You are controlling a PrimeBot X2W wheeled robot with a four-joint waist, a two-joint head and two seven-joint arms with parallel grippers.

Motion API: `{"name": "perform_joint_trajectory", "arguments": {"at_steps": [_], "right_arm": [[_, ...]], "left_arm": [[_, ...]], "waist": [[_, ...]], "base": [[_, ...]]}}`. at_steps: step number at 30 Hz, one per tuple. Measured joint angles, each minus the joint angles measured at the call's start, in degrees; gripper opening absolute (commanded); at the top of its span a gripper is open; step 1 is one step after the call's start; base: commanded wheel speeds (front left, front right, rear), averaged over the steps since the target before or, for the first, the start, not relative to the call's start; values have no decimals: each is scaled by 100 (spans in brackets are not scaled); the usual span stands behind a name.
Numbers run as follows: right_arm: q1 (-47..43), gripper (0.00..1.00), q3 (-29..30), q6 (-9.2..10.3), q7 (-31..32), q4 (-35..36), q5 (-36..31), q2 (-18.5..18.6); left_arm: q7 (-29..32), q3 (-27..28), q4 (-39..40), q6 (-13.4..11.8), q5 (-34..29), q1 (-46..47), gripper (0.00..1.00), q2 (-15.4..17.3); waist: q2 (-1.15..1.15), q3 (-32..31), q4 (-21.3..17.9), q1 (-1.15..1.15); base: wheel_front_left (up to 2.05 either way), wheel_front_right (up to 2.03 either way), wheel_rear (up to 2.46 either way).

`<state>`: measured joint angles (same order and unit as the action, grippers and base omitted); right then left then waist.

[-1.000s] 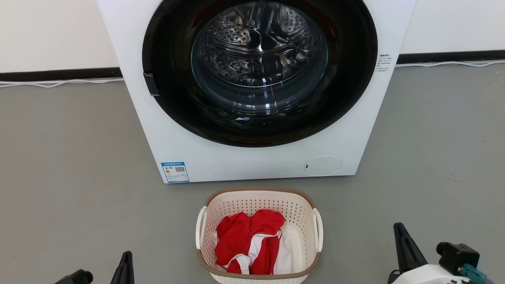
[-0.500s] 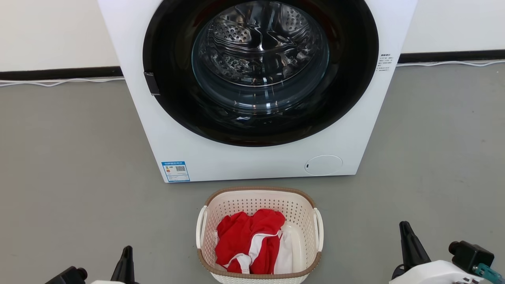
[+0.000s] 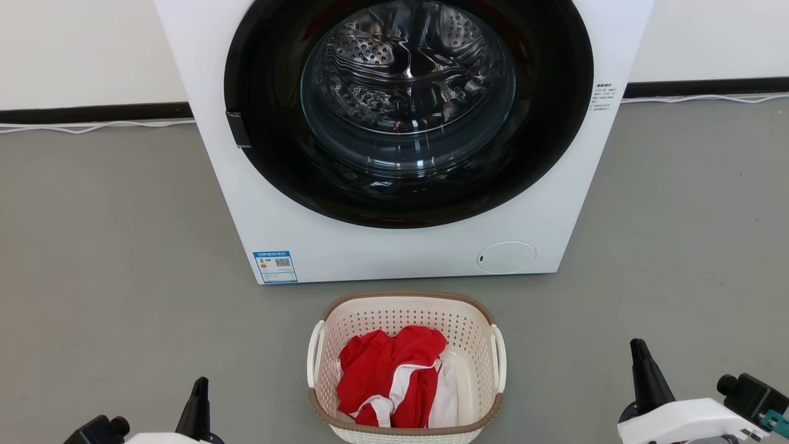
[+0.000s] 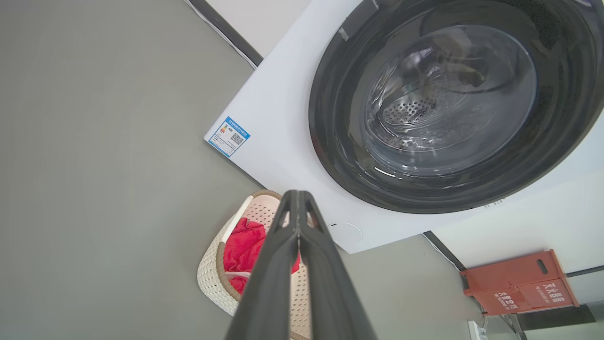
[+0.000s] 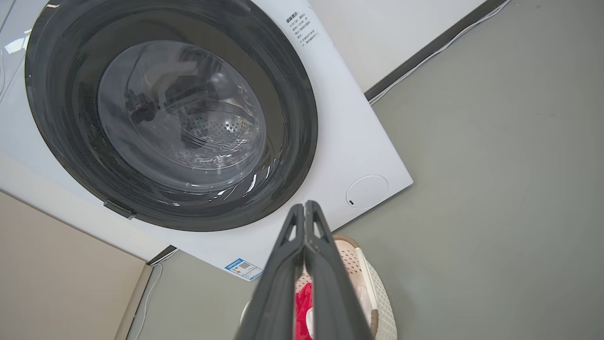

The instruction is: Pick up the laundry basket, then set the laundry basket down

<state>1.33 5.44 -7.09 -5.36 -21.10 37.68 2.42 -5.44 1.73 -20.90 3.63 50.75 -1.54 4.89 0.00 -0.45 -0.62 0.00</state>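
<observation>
- Laundry basket (image 3: pixel 404 320) sits on the floor before the washing machine (image 3: pixel 400 262).
- Left gripper (image 3: pixel 200 394) and right gripper (image 3: pixel 638 357): both pinched shut, empty, clear of its handles.
- If I reach in closed, I'd likely shove or tip it.

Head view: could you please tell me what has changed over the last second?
The right tool drifted outward to the right and slightly up the picture; the left tool edged up a little. Both stayed shut, holding nothing. The laundry basket and washing machine stayed put.
</observation>
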Motion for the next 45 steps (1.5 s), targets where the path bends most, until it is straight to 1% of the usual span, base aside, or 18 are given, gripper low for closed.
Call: {"name": "perform_joint_trajectory", "arguments": {"at_steps": [45], "right_arm": [[137, 0, 148, 1, 699, 334, 3315, 0]], "left_arm": [[727, 186, 300, 200, 2515, 279, 0, -142]], "waist": [[0, 39, 38, 0]], "base": [[0, 0, 0]]}}
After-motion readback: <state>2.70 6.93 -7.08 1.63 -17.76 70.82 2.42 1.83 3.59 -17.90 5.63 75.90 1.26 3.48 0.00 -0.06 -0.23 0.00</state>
